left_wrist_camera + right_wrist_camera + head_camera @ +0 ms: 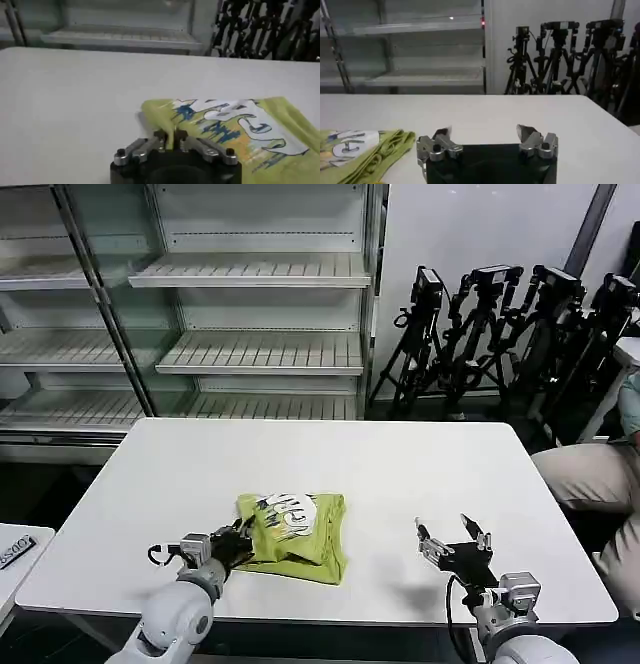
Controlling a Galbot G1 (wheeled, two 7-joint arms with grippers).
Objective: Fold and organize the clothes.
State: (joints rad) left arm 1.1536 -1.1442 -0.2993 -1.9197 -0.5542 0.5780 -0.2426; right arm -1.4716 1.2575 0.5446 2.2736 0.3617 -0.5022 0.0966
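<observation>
The clothes are one lime yellow-green T-shirt (293,536), folded into a small bundle near the front middle of the white table (400,474), its white and blue print facing up. My left gripper (238,546) is at the bundle's left edge, shut on a pinch of the T-shirt (235,127) fabric, seen between the left gripper's (170,136) fingertips. My right gripper (452,537) stands open over bare table to the right of the bundle, nothing between its fingers. In the right wrist view the right gripper (485,134) faces bare tabletop and the T-shirt (365,150) lies off to one side.
Metal shelving (250,304) stands behind the table. Black tripods (500,324) cluster at the back right. A seated person's leg (590,474) is at the table's right edge. A small side table (15,554) sits at the front left.
</observation>
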